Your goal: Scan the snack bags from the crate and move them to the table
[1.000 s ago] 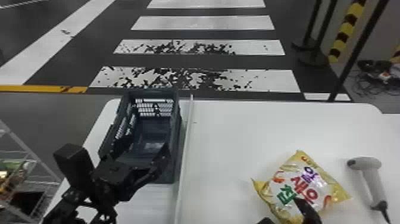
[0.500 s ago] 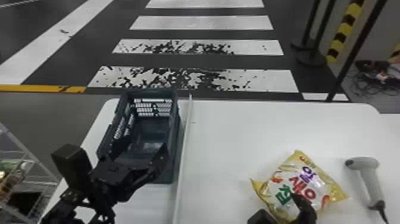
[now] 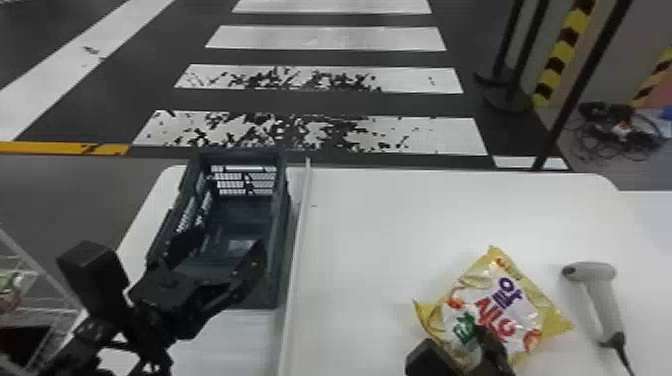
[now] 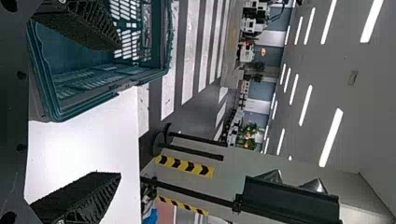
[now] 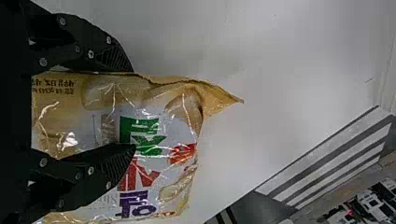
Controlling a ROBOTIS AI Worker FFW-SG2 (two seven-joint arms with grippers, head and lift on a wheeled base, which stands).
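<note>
In the head view my left gripper (image 3: pixel 227 245) stands open over the near end of the dark crate (image 3: pixel 240 212). The left wrist view has that gripper (image 4: pixel 119 109) with its fingers wide apart beside the crate's rim (image 4: pixel 88 105). On the table's right part lies the yellow and white snack bag (image 3: pixel 520 285), and my right gripper (image 3: pixel 455 347) is at its near side. Seen from the right wrist, the right gripper (image 5: pixel 133 107) is half closed: one finger lies across the bag's printed face (image 5: pixel 154 135), the other along its edge. A grey scanner (image 3: pixel 592 285) rests right of the bag.
A pale raised strip (image 3: pixel 297 240) runs along the white table (image 3: pixel 380 225), close to the crate's right side. Wire shelving (image 3: pixel 45 287) stands left of the table. Dark posts (image 3: pixel 580 85) and a striped pole (image 3: pixel 562 55) rise beyond its far right.
The head view has turned slightly, so the table and everything on it appear shifted left. My right gripper's fingers have changed their angle a little at the bag's near side. The left gripper keeps its place.
</note>
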